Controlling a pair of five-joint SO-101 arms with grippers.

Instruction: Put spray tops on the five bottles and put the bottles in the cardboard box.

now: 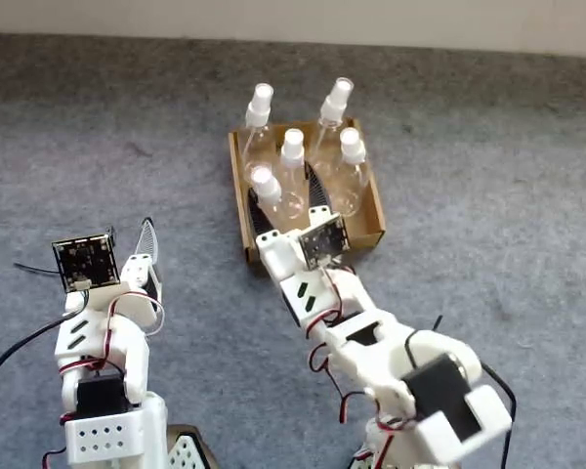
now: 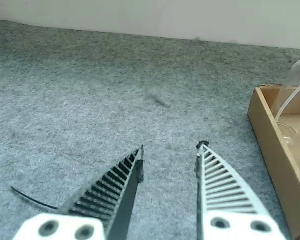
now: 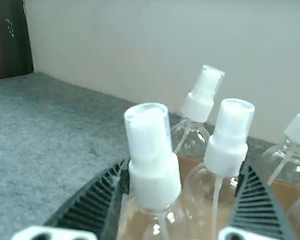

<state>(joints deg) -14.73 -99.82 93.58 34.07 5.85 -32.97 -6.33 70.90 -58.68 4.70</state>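
fig. five bottles (image 1: 348, 181) stand upright inside the cardboard box (image 1: 376, 210), each already fitted with a spray top (image 1: 292, 145). the right end effector (image 1: 280, 181) is spread just over the box's near wall. its fingers (image 3: 97, 200) flank the nearest bottle (image 3: 149, 165) and a neighbour, apparently pinching neither. the left end effector (image 2: 171, 148) is spread over the bare bench (image 1: 488, 147), well apart from the box. the bottles look clear, thin-walled and light, so they are probably slick, slightly yielding and easily tipped. the body below the shoulder seems the safest place to hold, not the top.
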